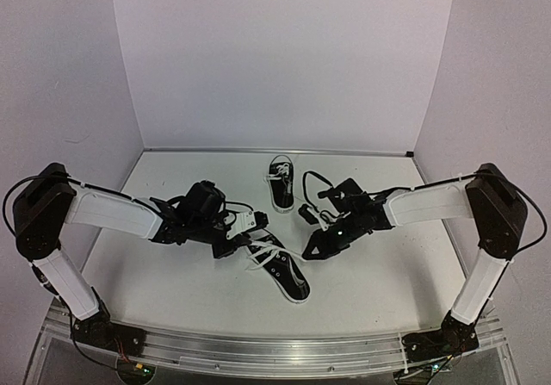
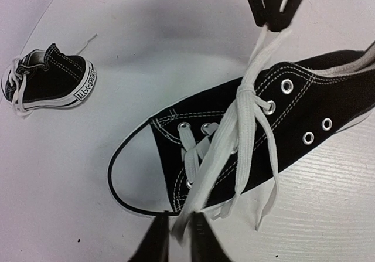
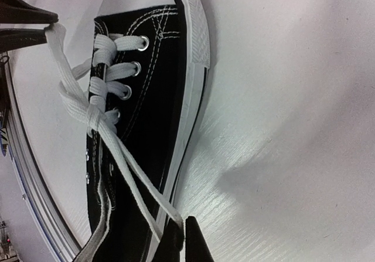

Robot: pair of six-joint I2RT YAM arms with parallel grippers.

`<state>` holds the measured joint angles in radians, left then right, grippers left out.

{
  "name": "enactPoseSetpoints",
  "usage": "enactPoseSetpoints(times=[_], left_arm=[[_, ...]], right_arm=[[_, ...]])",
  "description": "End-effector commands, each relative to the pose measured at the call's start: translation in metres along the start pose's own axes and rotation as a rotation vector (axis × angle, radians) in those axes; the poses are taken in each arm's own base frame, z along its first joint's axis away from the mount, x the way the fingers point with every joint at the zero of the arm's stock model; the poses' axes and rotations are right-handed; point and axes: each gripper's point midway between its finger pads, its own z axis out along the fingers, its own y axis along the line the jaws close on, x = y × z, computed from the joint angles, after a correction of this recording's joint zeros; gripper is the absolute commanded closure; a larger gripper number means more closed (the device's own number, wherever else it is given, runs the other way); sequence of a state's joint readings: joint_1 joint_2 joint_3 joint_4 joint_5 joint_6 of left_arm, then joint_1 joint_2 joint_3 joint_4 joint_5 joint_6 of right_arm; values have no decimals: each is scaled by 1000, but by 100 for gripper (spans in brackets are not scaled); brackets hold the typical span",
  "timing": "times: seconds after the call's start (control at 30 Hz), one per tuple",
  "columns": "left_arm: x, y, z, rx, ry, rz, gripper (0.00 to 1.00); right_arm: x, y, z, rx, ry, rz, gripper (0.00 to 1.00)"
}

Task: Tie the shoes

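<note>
The near shoe (image 1: 288,275), a black sneaker with a white toe cap, lies on the table between my grippers. Its white laces (image 2: 234,127) cross in a knot (image 2: 246,89) over the tongue. My left gripper (image 1: 239,245) is at the toe end; in the left wrist view its jaws (image 2: 179,238) stand narrow with one lace strand running between them. My right gripper (image 1: 312,249) is by the shoe's side, and its jaws (image 3: 183,232) pinch the end of the other lace loop (image 3: 135,180). The second shoe (image 1: 281,183) lies farther back, laces loose.
White walls close the table (image 1: 387,273) at the back and on both sides. A metal rail (image 1: 275,350) runs along the near edge between the arm bases. The second shoe (image 2: 50,77) lies off to the left in the left wrist view.
</note>
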<state>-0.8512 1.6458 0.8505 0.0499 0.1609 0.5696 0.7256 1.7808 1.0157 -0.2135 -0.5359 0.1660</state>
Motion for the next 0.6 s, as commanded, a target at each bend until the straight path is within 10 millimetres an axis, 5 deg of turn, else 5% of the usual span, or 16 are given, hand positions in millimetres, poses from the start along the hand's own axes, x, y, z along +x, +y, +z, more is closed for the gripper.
enactPoseSetpoints(times=[0.0,0.2,0.37,0.57], left_arm=[[-8,8,-12,-37,-16,-37,74],[-6,-4,-24,-9,-42,-79,67],[3,-22,-12,4,17,-44,57],[-9,-29,8,3,20,-21,54]], right_arm=[[-17,9,-20,5,-57,-9,64],[-25,3,-35,51,-99,6,46],[-22,17,-37,-30,-88,-4,44],[-17,23,-26,-93,-57,0,45]])
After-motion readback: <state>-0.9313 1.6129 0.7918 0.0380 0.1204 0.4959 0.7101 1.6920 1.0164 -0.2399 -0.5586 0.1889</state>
